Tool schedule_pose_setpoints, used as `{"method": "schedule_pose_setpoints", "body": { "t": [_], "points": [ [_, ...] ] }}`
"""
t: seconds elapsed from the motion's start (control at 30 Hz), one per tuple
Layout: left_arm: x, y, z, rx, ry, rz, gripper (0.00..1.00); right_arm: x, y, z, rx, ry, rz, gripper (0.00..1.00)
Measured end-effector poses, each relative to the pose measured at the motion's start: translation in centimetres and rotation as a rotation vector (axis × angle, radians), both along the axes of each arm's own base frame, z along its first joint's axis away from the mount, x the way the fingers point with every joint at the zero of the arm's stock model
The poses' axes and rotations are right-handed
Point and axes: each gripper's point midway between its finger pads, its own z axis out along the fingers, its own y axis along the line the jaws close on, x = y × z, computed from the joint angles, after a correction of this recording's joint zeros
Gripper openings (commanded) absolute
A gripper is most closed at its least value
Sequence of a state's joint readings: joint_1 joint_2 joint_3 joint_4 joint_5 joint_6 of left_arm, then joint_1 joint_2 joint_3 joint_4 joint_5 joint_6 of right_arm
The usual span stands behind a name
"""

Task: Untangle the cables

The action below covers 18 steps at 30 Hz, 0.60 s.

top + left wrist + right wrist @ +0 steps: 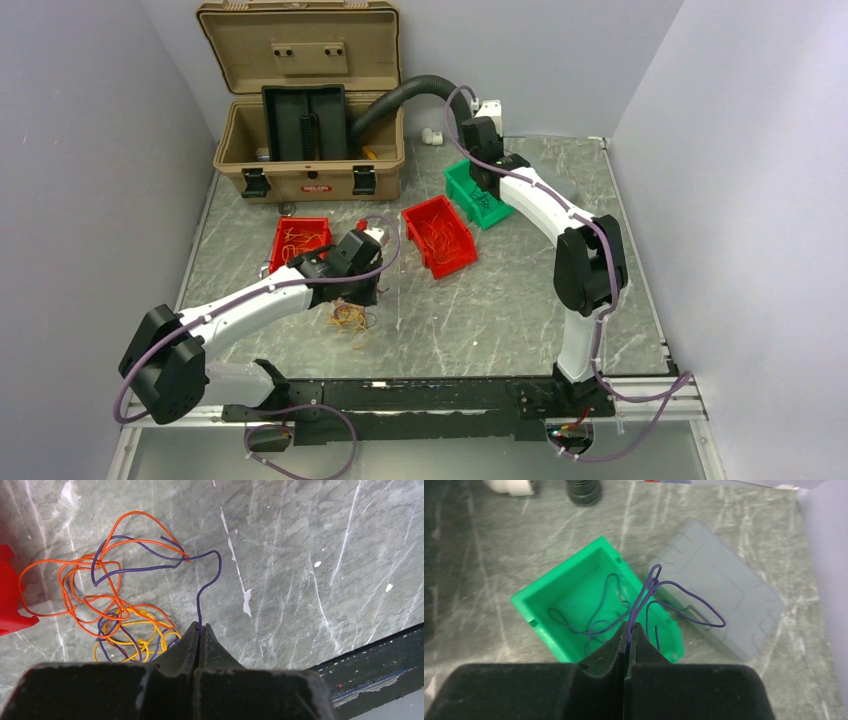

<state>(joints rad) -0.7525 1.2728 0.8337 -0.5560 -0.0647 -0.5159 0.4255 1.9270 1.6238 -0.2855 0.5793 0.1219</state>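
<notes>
My left pincer [201,628] is pressed together on the end of one purple wire [206,582]. The wire rises straight from my tips, bends, and runs off to the left into the tangle [107,607]. That tangle of orange, yellow and purple cables lies on the marble tabletop [310,540] just ahead and to the left of my tips, its yellow loops nearest me. Further left, past the tangle, the corner of a red bin [10,605] shows.

My right pincer [629,627] is pinched tight too, holding a second purple strand [689,600] that loops up and out to the right of my tips. Just ahead and a little left sits a green bin [574,597] with more purple wires [596,625] lying inside it. A grey flat lid [729,590] lies to the right, beside the bin.
</notes>
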Motion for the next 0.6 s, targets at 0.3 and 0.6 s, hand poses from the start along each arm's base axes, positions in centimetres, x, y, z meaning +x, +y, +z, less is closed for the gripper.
{"method": "schedule_pose_setpoints", "body": {
  "t": [0.3, 0.6],
  "points": [
    [0.0, 0.0, 0.1, -0.001, -0.002, 0.000, 0.00, 0.5, 3.4, -5.3, 0.068, 0.120, 0.117, 0.00],
    [0.1, 0.0, 0.9, -0.019, -0.022, 0.001, 0.00, 1.2, 3.3, -9.6, 0.225, 0.272, 0.228, 0.00]
  ]
}}
